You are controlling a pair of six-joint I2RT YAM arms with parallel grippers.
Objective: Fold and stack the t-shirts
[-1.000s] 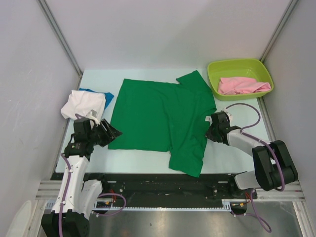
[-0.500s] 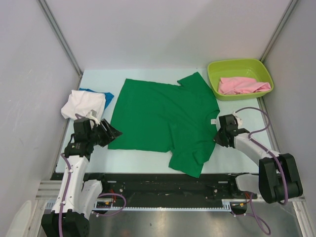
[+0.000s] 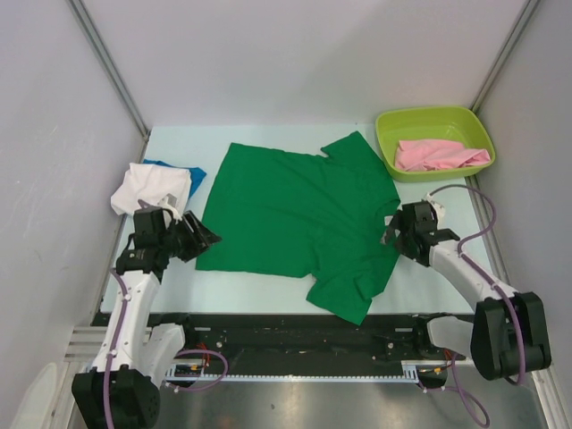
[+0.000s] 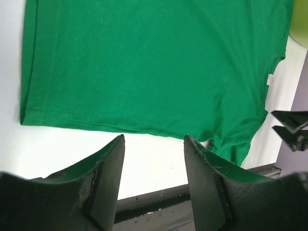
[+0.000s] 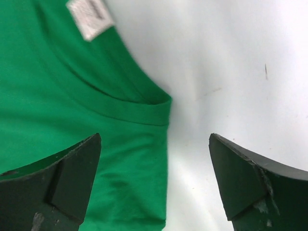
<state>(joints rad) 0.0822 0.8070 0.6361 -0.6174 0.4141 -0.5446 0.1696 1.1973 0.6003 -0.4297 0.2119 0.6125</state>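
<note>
A bright green t-shirt (image 3: 295, 214) lies spread flat across the middle of the table, neck to the right, with its white label (image 5: 90, 17) showing. My right gripper (image 3: 391, 233) stands wide open over the shirt's neck edge (image 5: 144, 113), holding nothing. My left gripper (image 3: 206, 239) sits open at the shirt's near left corner, off the cloth. In the left wrist view the green shirt (image 4: 144, 62) lies beyond my open left gripper (image 4: 154, 144). A white t-shirt (image 3: 152, 186) lies crumpled on a blue one (image 3: 185, 172) at the far left. A pink t-shirt (image 3: 438, 154) lies in the tub.
The lime-green plastic tub (image 3: 386, 143) stands at the back right corner. Grey walls close in both sides and the back. A black rail (image 3: 295, 326) runs along the table's near edge, close to the shirt's lower sleeve (image 3: 344, 290).
My right gripper was shut on the green shirt's right edge, drew it to the right, and has now opened and let go. The left arm has barely moved.
</note>
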